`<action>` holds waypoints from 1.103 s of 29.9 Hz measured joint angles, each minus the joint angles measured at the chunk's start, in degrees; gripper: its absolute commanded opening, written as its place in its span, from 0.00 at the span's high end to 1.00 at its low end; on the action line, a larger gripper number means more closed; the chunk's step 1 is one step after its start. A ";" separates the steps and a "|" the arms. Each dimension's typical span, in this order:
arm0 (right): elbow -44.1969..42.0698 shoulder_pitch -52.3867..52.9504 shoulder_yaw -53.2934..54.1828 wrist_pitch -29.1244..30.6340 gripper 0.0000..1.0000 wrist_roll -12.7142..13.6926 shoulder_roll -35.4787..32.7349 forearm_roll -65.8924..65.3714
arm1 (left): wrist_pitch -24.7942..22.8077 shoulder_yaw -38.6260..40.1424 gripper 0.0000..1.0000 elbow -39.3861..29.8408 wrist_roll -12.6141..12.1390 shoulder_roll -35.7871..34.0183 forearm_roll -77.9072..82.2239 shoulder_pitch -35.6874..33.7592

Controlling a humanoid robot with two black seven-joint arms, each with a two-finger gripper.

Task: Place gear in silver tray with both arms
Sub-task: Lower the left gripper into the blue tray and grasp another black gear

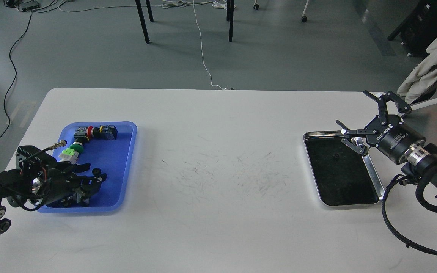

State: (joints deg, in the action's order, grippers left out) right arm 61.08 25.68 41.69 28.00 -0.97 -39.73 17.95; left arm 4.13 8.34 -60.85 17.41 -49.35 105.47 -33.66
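The gear (96, 171), a small black ring, lies on the blue tray (120, 159) at the left of the table. My left gripper (91, 173) hangs low over that tray's near half, fingers apart, with the gear right at its fingertips; I cannot tell whether they touch. The silver tray (372, 171) sits at the right, with a dark reflective bottom and a small dark spot (335, 154) on it. My right gripper (352, 108) is open and empty above the silver tray's far right corner.
The blue tray also holds a red and black push-button (101, 131) and green parts (73, 150). Beyond the table's far edge are chair legs (142, 21) and floor cables. Cloth (436, 57) hangs at far right.
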 measured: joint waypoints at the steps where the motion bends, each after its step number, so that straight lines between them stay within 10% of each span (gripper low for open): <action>1: 0.00 0.00 0.02 0.00 0.04 0.00 0.00 0.00 | 0.00 0.00 0.50 0.06 0.00 0.02 0.00 0.03; 33: -0.17 -0.02 0.15 -0.01 0.03 0.01 0.09 -0.73 | 0.06 0.04 0.96 4.22 0.64 2.14 1.05 0.68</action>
State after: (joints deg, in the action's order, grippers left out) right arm 60.91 25.66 41.84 28.00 -0.96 -39.64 17.23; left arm 4.19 8.39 -56.63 18.05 -47.21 106.52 -32.99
